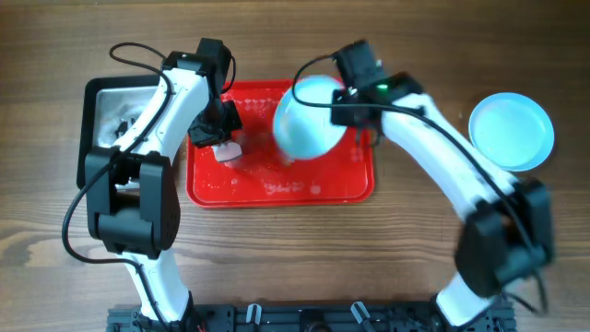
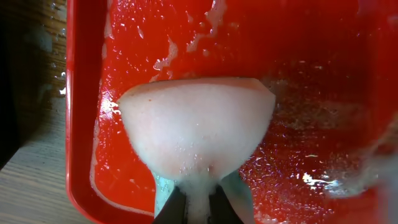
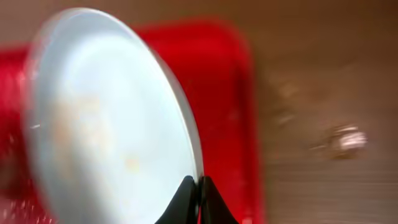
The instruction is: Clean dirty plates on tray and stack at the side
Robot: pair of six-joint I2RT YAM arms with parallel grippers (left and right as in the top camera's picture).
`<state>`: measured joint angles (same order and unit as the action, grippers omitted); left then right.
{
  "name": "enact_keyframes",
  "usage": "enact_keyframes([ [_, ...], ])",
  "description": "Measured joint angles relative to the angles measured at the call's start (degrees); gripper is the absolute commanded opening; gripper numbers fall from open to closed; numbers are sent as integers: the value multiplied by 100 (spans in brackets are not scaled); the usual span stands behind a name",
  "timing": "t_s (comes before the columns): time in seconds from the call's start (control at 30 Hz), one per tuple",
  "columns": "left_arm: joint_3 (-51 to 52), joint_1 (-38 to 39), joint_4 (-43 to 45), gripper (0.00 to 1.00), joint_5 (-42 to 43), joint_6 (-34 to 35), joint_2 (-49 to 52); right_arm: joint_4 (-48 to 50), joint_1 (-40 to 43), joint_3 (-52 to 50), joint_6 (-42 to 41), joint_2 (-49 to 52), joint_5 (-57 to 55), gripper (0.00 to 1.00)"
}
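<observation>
Sponge (image 2: 196, 130), soapy and pinkish-white, sits closest to the left wrist lens. The left gripper (image 2: 198, 202) is clamped tight on its narrow end, and it hangs over the left half of the tray (image 1: 277, 195).

- Far left edge of the table: black-rimmed metal pan (image 1: 100, 97), partly under the left arm.
- Tray: wet, with streaks of suds across its floor. No plate lies flat on the part that shows.
- Above the tray's far edge, centre to right: held plate (image 1: 309, 120), tipped steeply on edge. The right gripper (image 3: 199, 186) is closed on its rim, fingers pinched together over the lip. The right wrist view is blurred; faint brownish smears show on the plate's face.
- Right side of the table, well apart from the tray: second plate (image 1: 512, 129), looks clean. Cannot tell whether another lies under it.

Step in hand (judgement): setting the plate down in the tray, sponge not touching it.

Next move calls for lowering the tilted plate into the tray and letting go of the rim. A wet rim could slip on the way down.
</observation>
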<state>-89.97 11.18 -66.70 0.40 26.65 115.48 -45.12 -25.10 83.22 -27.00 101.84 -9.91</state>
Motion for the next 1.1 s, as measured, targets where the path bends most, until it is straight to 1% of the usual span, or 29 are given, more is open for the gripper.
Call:
enact_keyframes([
  [0.07, 0, 0, 11, 4, 0, 0, 0, -66, -4, 4, 243, -479, -767, 4],
  [0.1, 0, 0, 11, 4, 0, 0, -2, -107, -26, 7, 339, -566, -1078, 4],
  [0.2, 0, 0, 35, 4, 0, 0, 0, -208, -278, 7, 793, -590, -2483, 4],
  [0.27, 0, 0, 120, 4, 0, 0, -2, -203, -658, 7, 1075, -590, -3515, 4],
  [0.33, 0, 0, 181, 4, 0, 0, 0, -90, -1106, 7, 1364, -590, -4269, 4],
  [0.4, 0, 0, 205, 4, 0, 0, -2, 39, -1526, 7, 1692, -590, -4701, 4],
  [0.47, 0, 0, 208, 4, 0, 0, -2, 37, -1856, 7, 1967, -579, -4909, 4],
  [0.53, 0, 0, 208, 4, 0, 0, 0, 37, -1939, 7, 2190, -505, -4999, 5],
  [0.6, 0, 0, 208, 4, 0, 0, 0, 13, -1937, 7, 2234, -420, -4994, 4],
  [0.63, 0, 0, 208, 5, 0, 0, 0, -81, -1921, 7, 2079, -400, -4852, 4],
  [0.67, 0, 0, 208, 5, 0, 0, -2, -144, -1893, 7, 1899, -389, -4629, 9],
  [0.7, 0, 0, 210, 6, 0, 0, -2, -234, -1799, 7, 1585, -389, -4199, 27],
  [0.73, 0, 0, 212, 7, 0, 0, -2, -297, -1676, 7, 1342, -380, -3842, 52],
  [0.77, 0, 0, 214, 7, 0, 0, 0, -402, -1443, 7, 1043, -378, -3320, 64],
  [0.8, 0, 0, 219, 8, 0, 0, -2, -538, -1021, 7, 640, -367, -2599, 68],
  [0.9, 0, 0, 221, 8, 0, 0, -2, -772, -85, 7, 278, -348, -1215, 68],
  [0.93, 0, 0, 223, 8, 0, 0, 0, -831, 170, 7, 205, -348, -914, 68],
  [0.97, 0, 0, 221, 8, 0, 0, -2, -914, 776, 7, 166, -348, -310, 68],
  [1.03, 0, 0, 223, 8, 0, 0, -2, -848, 1624, -50, 221, -348, 476, 68],
  [1.1, 0, 0, 221, 8, 0, 0, -2, -551, 2124, -402, 398, -341, 960, 68],
])
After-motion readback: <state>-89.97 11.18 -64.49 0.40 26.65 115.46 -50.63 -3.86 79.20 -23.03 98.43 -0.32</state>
